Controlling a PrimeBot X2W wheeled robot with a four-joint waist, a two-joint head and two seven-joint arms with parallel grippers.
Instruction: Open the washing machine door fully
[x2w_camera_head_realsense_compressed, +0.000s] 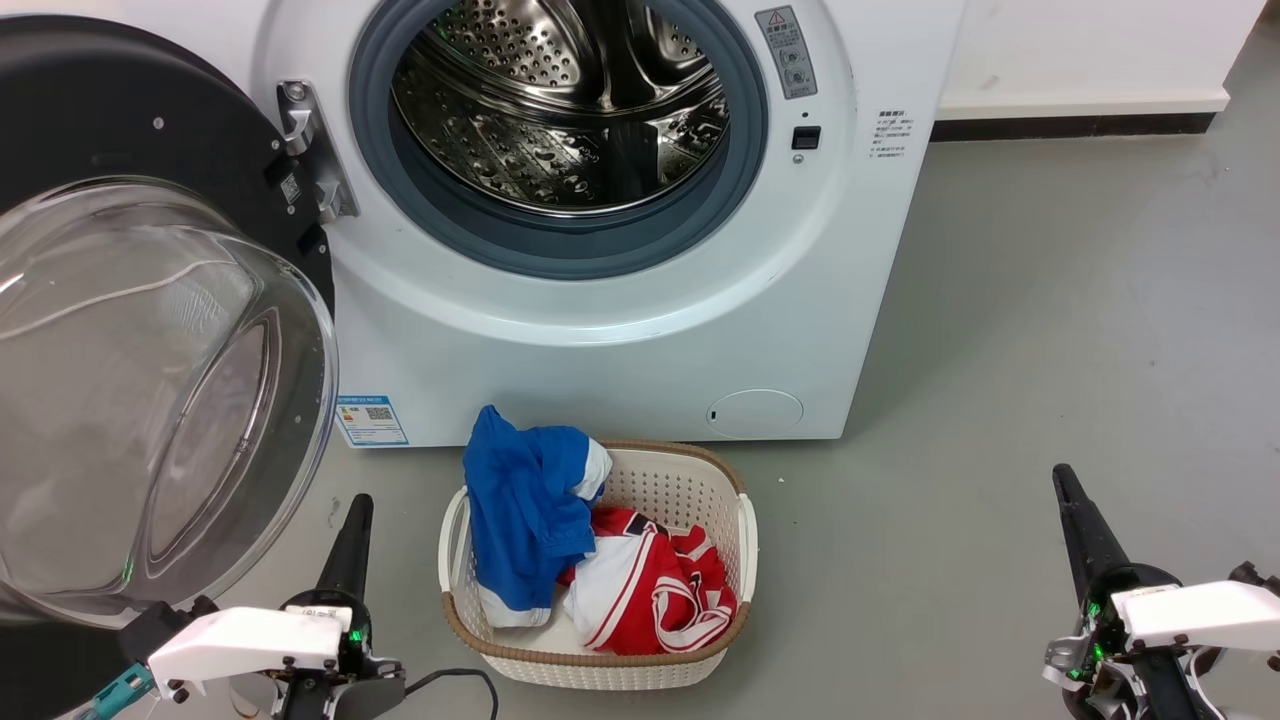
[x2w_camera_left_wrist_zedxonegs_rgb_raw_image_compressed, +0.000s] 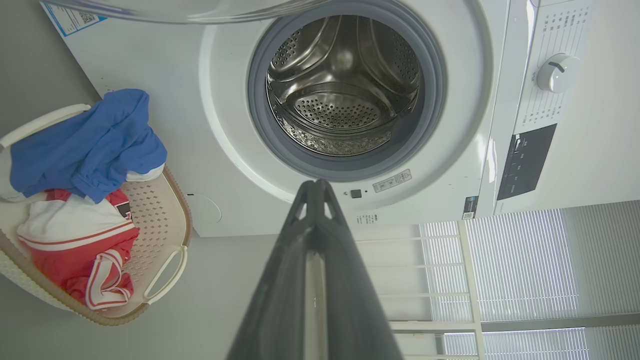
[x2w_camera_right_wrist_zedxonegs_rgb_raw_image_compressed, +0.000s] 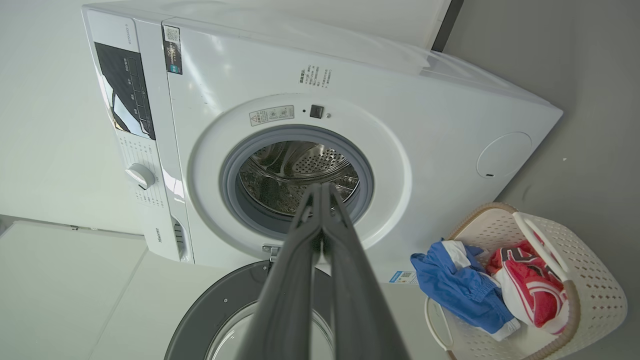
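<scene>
Two tools, both pinched narrow w/ nothing held: left tool (x2w_camera_head_realsense_compressed: 357, 510) and right tool (x2w_camera_head_realsense_compressed: 1064, 485) sit low in front of the washer (x2w_camera_head_realsense_compressed: 620, 330), fingers aimed at it. Its door (x2w_camera_head_realsense_compressed: 150, 380) is swung out on the hinge (x2w_camera_head_realsense_compressed: 310, 150) at the washer's left side (robot's left). The drum (x2w_camera_head_realsense_compressed: 560, 110) mouth is fully uncovered, and the glass bowl bulges back toward the basket (x2w_camera_head_realsense_compressed: 745, 520) on the floor just in front of the washer.

Key relation: door lies up and left of the left tool, lower rim just beside its fingertips, apart as far as I can tell. Right tool is well off, out past the washer's right corner, so left arm is nearer. Door plane stands approx square to the washer front, poss. a bit past.

Judgement: task looks near done. Any last swing = left tool nudging the inner rim outward, away from the washer's opening.
</scene>
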